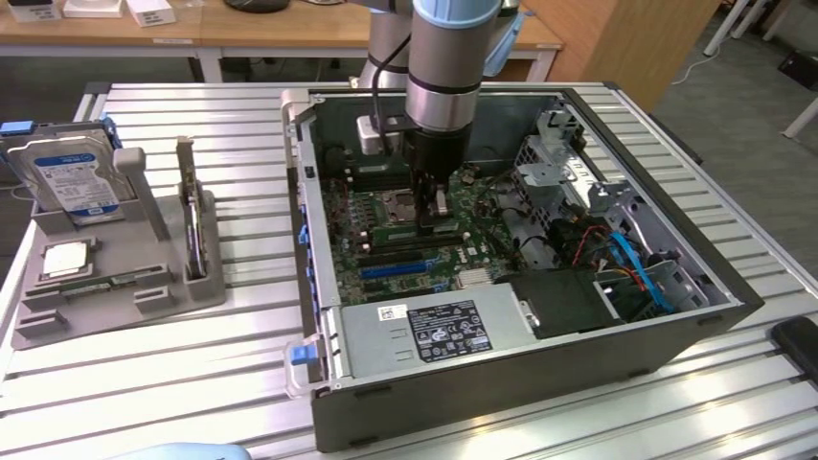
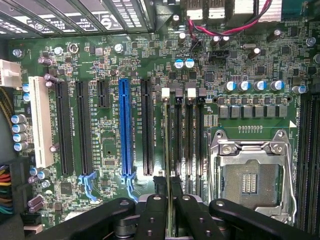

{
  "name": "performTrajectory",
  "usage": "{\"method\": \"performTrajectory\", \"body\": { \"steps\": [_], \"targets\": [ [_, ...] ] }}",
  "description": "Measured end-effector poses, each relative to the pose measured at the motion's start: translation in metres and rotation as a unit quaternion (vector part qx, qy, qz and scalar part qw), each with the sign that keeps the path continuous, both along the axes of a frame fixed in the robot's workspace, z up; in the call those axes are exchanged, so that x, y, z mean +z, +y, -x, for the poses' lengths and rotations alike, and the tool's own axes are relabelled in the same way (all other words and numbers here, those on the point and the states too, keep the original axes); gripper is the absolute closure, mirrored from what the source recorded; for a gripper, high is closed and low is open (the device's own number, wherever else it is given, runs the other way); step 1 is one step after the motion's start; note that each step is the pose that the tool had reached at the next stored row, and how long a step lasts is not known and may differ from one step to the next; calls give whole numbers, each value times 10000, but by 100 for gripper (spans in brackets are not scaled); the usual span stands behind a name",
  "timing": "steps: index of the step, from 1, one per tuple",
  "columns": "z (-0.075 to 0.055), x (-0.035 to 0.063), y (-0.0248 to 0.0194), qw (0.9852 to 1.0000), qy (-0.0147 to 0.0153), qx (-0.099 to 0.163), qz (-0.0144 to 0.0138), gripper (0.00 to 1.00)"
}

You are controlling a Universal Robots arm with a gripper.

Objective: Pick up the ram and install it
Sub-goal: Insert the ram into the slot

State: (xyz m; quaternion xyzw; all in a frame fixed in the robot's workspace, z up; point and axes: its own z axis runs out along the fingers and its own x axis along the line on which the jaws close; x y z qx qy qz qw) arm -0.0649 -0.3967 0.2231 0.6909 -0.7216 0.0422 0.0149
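My gripper [image 1: 436, 196] reaches down into the open computer case [image 1: 326, 287], over the motherboard [image 2: 110, 150]. It is shut on the ram [image 2: 167, 145], which the wrist view shows edge-on as a thin pale-green strip between the black fingers [image 2: 152, 215]. The stick stands upright and lines up with the outermost memory slot, the one with the white latch [image 2: 165, 92]. Whether it is seated in the slot I cannot tell. The neighbouring memory slots [image 2: 189, 140] are empty. In the exterior view the ram [image 1: 442, 204] shows just under the fingers, next to the CPU socket [image 1: 390, 204].
On the exterior view's left, a grey holder [image 1: 77, 321] carries a blue-labelled hard drive [image 1: 75, 182], a dark card with a metal bracket [image 1: 192, 225] and a CPU chip [image 1: 67, 259]. Inside the case are the power supply [image 1: 435, 331], drive cage [image 1: 562, 158] and cables [image 1: 639, 278].
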Motion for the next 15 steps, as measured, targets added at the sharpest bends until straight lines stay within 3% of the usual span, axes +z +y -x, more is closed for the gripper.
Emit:
{"method": "performTrajectory", "body": {
  "steps": [15],
  "targets": [
    [0,-36,2,10000,0,0,4,86]
  ]
}}
